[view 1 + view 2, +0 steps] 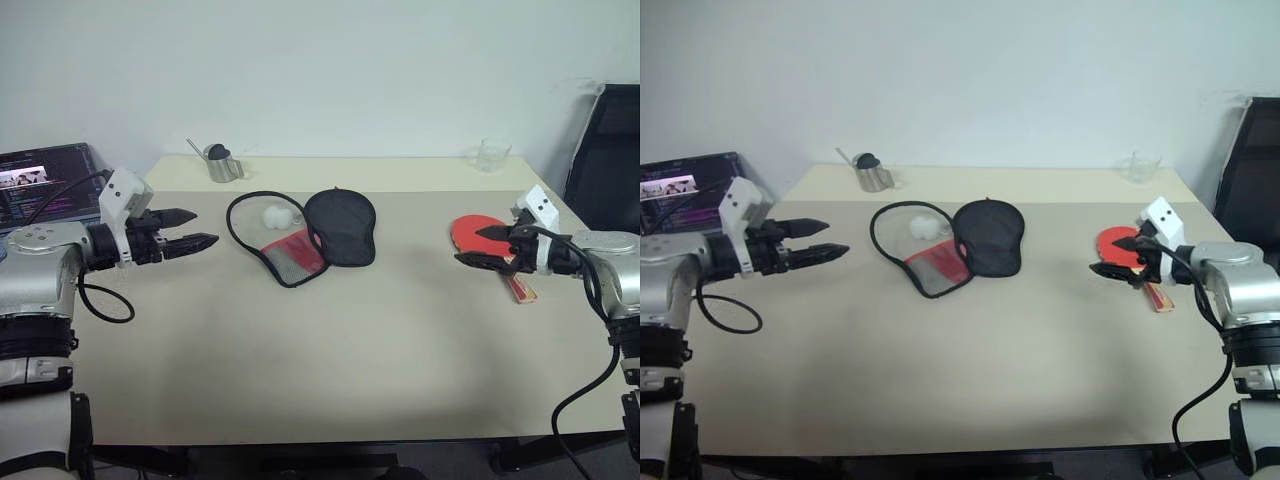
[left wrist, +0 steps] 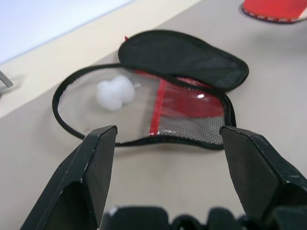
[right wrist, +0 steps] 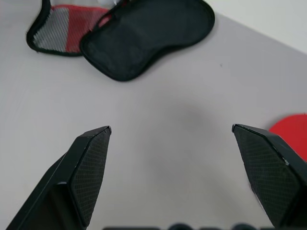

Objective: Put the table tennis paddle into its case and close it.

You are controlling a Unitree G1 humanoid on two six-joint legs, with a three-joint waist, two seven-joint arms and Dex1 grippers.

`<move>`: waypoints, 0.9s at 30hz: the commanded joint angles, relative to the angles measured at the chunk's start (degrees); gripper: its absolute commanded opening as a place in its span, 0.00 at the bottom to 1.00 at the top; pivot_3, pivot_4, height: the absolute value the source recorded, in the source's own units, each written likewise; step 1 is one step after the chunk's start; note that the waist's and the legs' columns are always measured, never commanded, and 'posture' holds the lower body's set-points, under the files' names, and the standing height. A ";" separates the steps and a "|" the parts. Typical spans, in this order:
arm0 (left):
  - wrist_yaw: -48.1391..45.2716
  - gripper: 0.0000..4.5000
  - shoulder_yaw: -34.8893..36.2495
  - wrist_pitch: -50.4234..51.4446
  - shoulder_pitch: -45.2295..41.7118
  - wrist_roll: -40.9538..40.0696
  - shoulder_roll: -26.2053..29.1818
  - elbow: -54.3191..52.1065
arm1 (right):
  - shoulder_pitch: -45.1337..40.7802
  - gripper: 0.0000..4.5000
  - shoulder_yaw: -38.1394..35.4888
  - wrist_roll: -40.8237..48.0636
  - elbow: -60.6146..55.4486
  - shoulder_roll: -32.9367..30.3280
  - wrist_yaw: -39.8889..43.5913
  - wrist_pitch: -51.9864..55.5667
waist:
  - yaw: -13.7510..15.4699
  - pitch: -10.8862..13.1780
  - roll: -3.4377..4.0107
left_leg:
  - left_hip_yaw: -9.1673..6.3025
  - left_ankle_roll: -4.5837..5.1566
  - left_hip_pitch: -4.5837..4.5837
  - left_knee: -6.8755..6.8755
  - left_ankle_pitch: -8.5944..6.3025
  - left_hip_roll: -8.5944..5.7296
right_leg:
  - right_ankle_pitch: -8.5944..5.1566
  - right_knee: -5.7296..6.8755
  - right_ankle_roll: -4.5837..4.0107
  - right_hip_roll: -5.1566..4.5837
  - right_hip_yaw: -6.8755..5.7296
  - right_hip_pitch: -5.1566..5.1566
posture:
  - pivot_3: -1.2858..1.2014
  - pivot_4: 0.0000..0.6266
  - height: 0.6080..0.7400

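Observation:
The case [image 1: 342, 226] lies unzipped and spread flat at the middle of the table, its black flap to the right. Its red mesh half [image 1: 293, 255] and white fluffy charm [image 1: 278, 214] lie to the left. The table tennis paddle [image 1: 466, 229] lies red face up near the table's right edge, its handle [image 1: 520, 288] pointing toward me. My right gripper [image 1: 468, 246] hovers open over the paddle's face, empty. My left gripper [image 1: 205, 227] hangs open and empty left of the case, pointing at it. In the left wrist view the case [image 2: 182, 57] lies beyond the fingers.
A metal cup [image 1: 222, 163] stands at the back left of the table [image 1: 330, 350] and a clear glass [image 1: 492, 155] at the back right. A laptop [image 1: 45, 185] sits off the left edge. A black chair [image 1: 605, 160] stands to the right.

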 commanded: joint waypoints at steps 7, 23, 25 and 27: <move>0.83 0.83 0.58 1.20 -2.64 -1.05 0.13 -2.64 | -1.79 0.99 -1.07 0.15 -0.20 1.55 -0.39 -2.36 | 0.01 0.00 0.00 | -0.01 0.00 0.00 0.02 0.00 0.00 | 0.00 0.01 0.00 0.01 -0.01 0.01 | 0.52 0.24 1.00; 34.14 0.83 0.11 6.25 -11.52 5.26 -21.90 21.00 | 10.55 0.99 -7.20 4.19 -16.59 0.04 -5.75 6.45 | 0.21 -0.01 -0.04 | -0.11 0.01 -0.11 0.15 0.00 -0.06 | 0.06 0.02 0.07 -0.06 -0.06 0.02 | 0.52 0.24 1.00; 36.16 0.83 0.13 7.31 -12.10 5.42 -23.31 22.89 | 11.49 0.99 -7.65 4.25 -17.25 -0.71 -6.33 6.99 | 0.21 -0.01 -0.05 | -0.12 0.00 -0.09 0.15 0.00 -0.05 | 0.06 0.03 0.07 -0.05 -0.07 0.03 | 0.52 0.24 1.00; 38.04 0.83 0.61 7.77 -12.73 5.17 -24.62 24.40 | 12.05 0.99 -8.52 4.91 -17.99 -1.37 -6.59 7.47 | 0.15 0.00 -0.05 | -0.11 0.00 -0.09 0.15 0.00 -0.06 | 0.06 0.03 0.08 -0.05 -0.06 0.03 | 0.52 0.24 1.00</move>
